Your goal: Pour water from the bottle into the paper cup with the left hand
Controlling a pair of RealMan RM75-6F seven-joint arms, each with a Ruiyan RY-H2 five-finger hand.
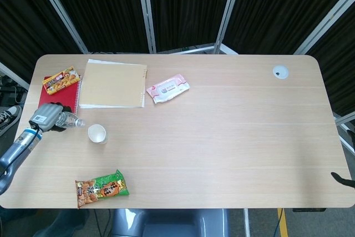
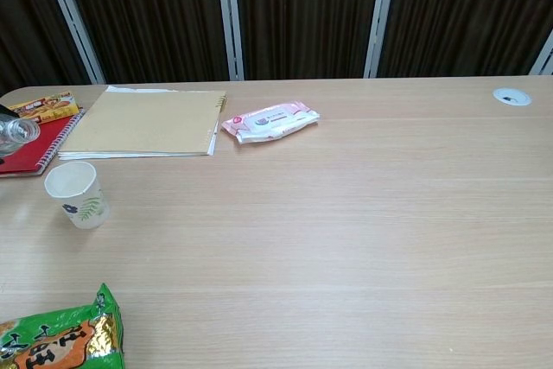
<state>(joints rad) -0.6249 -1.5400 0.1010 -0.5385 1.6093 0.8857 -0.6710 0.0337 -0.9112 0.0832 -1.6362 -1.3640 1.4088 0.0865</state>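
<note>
A white paper cup (image 1: 97,133) (image 2: 78,194) with a leaf print stands upright near the table's left side. My left hand (image 1: 46,116) holds a clear plastic bottle (image 1: 70,120) (image 2: 17,132) tilted toward the cup, its open neck pointing right and still short of the cup's rim. In the chest view only the bottle's neck shows at the left edge. A dark fingertip of my right hand (image 1: 343,178) pokes in at the head view's right edge; its state cannot be read.
Behind the cup lie a tan notebook (image 1: 113,84), a red spiral notebook (image 1: 60,99) and an orange snack pack (image 1: 61,80). A pink wipes pack (image 1: 167,87) lies mid-table. A green snack bag (image 1: 102,187) sits near the front edge. A round grommet (image 1: 280,71) is far right.
</note>
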